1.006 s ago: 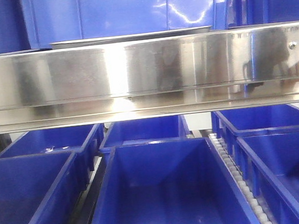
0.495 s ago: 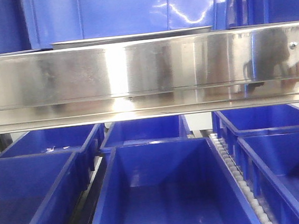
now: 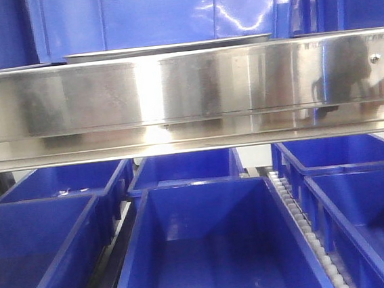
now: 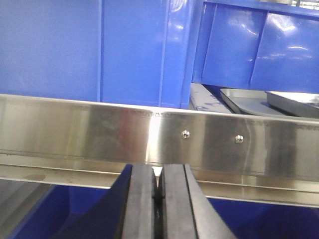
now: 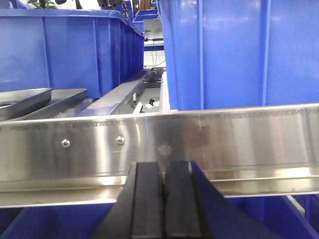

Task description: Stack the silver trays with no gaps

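While both hands (image 4: 157, 199) (image 5: 163, 199) closed, empty | silver trays (image 4: 264, 102) behind steel rail (image 3: 187, 93)

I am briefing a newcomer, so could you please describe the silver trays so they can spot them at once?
Find the broad shiny steel rail across the view. Just behind it, beside the tall blue bins, lie the silver trays. They alone are shallow metal with thin flared rims.

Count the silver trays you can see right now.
2. In the left wrist view, one tray lies behind the rail, and a second tray sits at the right edge, overlapping it. More may be hidden behind the rail.
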Controlling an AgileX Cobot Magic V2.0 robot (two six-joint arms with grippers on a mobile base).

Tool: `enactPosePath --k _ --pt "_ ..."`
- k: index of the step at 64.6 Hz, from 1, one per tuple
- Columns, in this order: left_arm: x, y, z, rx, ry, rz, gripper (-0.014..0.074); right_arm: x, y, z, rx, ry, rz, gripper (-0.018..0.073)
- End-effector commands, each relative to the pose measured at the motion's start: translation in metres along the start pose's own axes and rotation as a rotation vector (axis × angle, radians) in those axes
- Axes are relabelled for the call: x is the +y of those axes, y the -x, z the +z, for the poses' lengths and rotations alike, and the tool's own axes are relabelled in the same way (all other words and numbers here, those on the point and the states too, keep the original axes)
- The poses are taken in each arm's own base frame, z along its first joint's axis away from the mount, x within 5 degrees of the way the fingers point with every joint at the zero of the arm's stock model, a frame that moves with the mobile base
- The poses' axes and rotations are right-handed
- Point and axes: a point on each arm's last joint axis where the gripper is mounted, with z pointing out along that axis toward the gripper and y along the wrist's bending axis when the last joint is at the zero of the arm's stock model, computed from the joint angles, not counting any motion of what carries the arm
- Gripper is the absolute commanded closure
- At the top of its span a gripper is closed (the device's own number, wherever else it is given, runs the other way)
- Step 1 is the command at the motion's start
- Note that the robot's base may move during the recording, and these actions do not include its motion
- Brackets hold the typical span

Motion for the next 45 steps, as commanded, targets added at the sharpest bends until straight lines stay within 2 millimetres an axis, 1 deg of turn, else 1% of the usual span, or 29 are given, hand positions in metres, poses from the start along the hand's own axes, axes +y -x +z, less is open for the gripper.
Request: enactPosePath --k 1,16,29,45 --pt "-0.0002 0.0029 -0.0006 -0.028 -0.002 0.005 0.0608 -0.0002 0.0025 -0.0004 -0.029 -0.004 -0.001 0.0638" --pt "-0.0005 0.0039 -0.0006 -0.039 -0.006 0.025 0.0608 -0.0002 0.0025 -0.0004 -0.029 -0.004 -0.001 0.0638" --pt "-0.0047 0.0039 -0.0008 -0.04 -0.081 0.043 0.0608 -0.0002 0.0025 -0.0004 -0.029 -0.004 -0.001 0.0638" --pt "-0.0046 0.0055 -0.0009 -0.058 -0.079 0.044 0.0608 -0.0002 0.0025 -0.0004 -0.029 -0.004 -0.001 0.0638"
